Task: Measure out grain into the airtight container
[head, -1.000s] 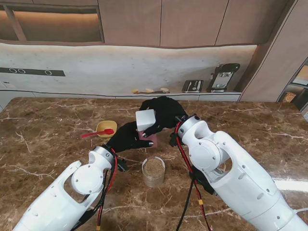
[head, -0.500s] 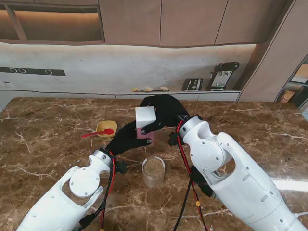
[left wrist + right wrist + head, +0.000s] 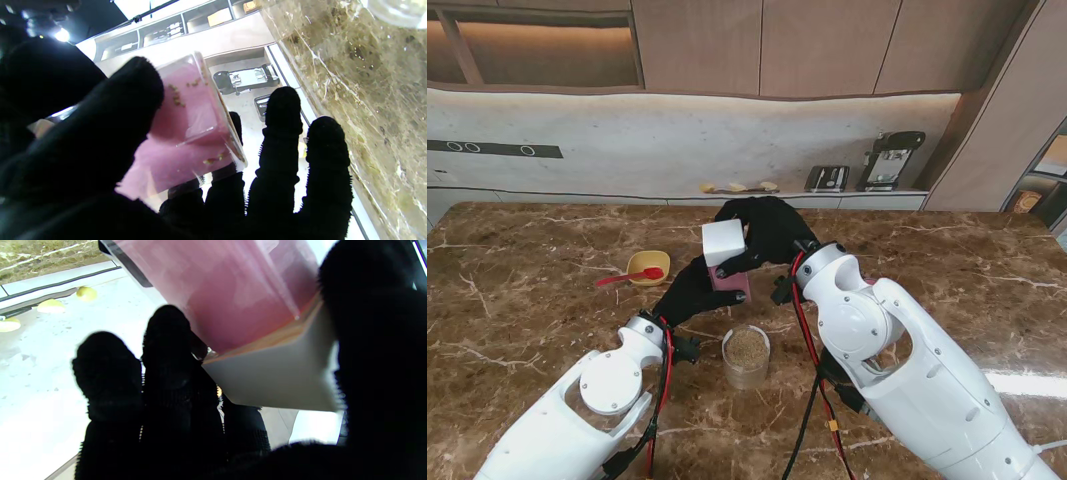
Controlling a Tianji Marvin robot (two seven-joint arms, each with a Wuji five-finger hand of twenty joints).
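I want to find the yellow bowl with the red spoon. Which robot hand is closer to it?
Left. The left hand is just right of the yellow bowl, slightly nearer to me. The right hand is farther right, beyond the pink container.

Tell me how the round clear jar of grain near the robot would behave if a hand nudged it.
The jar stands upright on the smooth marble table, so it would probably slide. Nearly full of grain, it likely feels heavy. With no lid visible, a tip would probably spill.
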